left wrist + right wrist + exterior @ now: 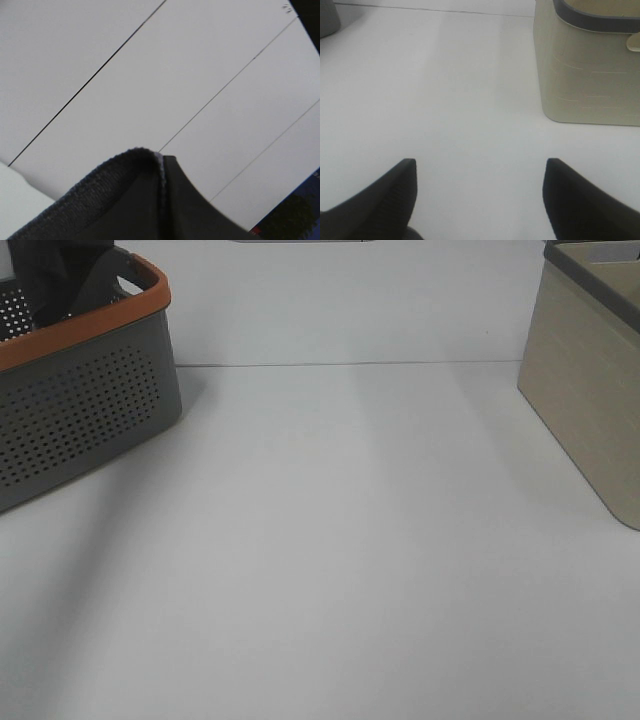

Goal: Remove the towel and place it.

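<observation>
Mia: Left gripper (161, 159) fills the near edge of its wrist view. How do its jaws stand?

Tom: Pressed together, tip to tip. A thin pale line runs down the seam between them. Whether that is a pinched hem of cloth or only the pad edges, I cannot tell. Behind them is mostly a white panelled surface (175, 75).

Mia: And the right gripper (480, 167)?

Tom: Spread wide with nothing between its fingers (385, 195). It hovers over the white table (350, 560), with the beige bin (585, 75) near it.

Mia: Where is the towel?

Tom: I can't pick it out for certain. In the high view a dark mass (60, 275) sits in the grey perforated basket (90, 410), the one with the orange rim at far left. That could be the left arm, the towel, or both. No cloth lies on the table in any view.

Mia: So how far along are we?

Tom: Early, I'd judge. No towel is set down anywhere visible. Lifting it clear of the basket and placing it both look like work left to do.
</observation>
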{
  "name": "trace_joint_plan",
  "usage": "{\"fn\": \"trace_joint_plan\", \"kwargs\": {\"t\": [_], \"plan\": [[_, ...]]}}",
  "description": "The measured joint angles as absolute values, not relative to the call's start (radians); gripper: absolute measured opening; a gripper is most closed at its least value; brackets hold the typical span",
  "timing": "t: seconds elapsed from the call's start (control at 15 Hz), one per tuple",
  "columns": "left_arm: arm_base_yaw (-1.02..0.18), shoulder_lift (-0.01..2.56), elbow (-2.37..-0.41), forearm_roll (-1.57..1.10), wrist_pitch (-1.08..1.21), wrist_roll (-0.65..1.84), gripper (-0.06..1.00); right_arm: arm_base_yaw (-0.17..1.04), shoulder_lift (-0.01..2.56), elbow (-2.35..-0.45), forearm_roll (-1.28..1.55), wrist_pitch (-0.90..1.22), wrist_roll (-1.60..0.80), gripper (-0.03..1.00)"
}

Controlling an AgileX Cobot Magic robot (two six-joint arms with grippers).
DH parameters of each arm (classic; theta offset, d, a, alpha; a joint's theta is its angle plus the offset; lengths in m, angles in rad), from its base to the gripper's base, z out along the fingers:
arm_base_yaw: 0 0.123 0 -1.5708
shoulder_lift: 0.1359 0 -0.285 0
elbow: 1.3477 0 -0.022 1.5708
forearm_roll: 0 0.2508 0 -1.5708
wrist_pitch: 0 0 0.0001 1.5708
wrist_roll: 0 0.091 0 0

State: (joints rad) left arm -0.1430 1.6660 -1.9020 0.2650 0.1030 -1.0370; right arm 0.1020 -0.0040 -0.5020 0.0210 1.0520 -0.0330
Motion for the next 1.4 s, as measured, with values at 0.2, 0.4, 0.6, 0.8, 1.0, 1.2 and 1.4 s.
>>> {"fn": "trace_joint_plan", "kwargs": {"t": [0.2, 0.4, 0.6, 0.8, 1.0, 1.2, 1.4], "plan": [[-0.226, 1.683, -2.038, 0.270, 0.114, -1.016, 0.00, 0.102, -0.004, -0.502, 0.021, 1.052, -0.033, 0.70], [-0.299, 1.715, -2.075, 0.273, 0.121, -0.995, 0.00, 0.102, -0.004, -0.502, 0.021, 1.052, -0.033, 0.70], [-0.388, 1.750, -2.082, 0.292, 0.171, -0.909, 0.00, 0.102, -0.004, -0.502, 0.021, 1.052, -0.033, 0.70], [-0.464, 1.770, -2.082, 0.296, 0.252, -0.813, 0.00, 0.102, -0.004, -0.502, 0.021, 1.052, -0.033, 0.70], [-0.573, 1.788, -2.082, 0.298, 0.324, -0.675, 0.00, 0.102, -0.004, -0.502, 0.021, 1.052, -0.033, 0.70], [-0.621, 1.788, -2.082, 0.299, 0.344, -0.604, 0.00, 0.102, -0.004, -0.502, 0.021, 1.052, -0.033, 0.70], [-0.641, 1.789, -2.082, 0.286, 0.483, -0.542, 0.00, 0.102, -0.004, -0.502, 0.021, 1.052, -0.033, 0.70]]}}
